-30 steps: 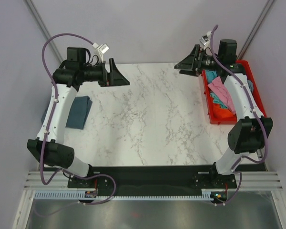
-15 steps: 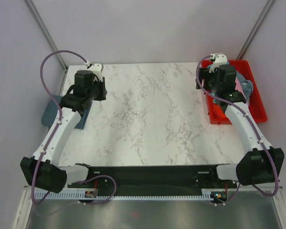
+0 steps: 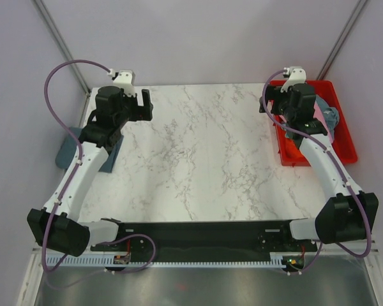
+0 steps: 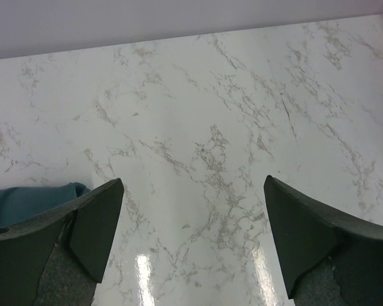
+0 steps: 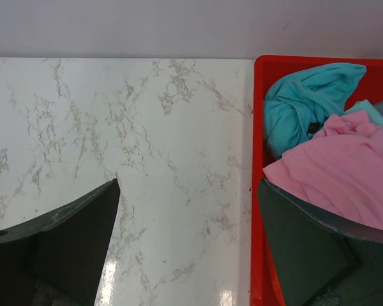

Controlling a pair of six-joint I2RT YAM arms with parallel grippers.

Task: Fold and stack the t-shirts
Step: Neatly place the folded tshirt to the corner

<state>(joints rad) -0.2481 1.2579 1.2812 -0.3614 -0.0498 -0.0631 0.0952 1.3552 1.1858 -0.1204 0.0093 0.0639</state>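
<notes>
Left gripper: we've got the left gripper [image 4: 193, 188] spread wide with nothing between its jaws, hanging over the white marble table [image 3: 204, 159].
Right gripper: the right gripper [image 5: 187, 188] is released too and empty, poised where the table meets the red plastic bin [image 5: 256, 127].
Folded shirt: we spot a dark slate-blue cloth t-shirt [image 3: 65, 152] lying folded at the table's left edge.
In the bin: a crumpled pink t-shirt [image 5: 332, 172] lies against a bunched teal t-shirt [image 5: 300, 102] behind it.
</notes>
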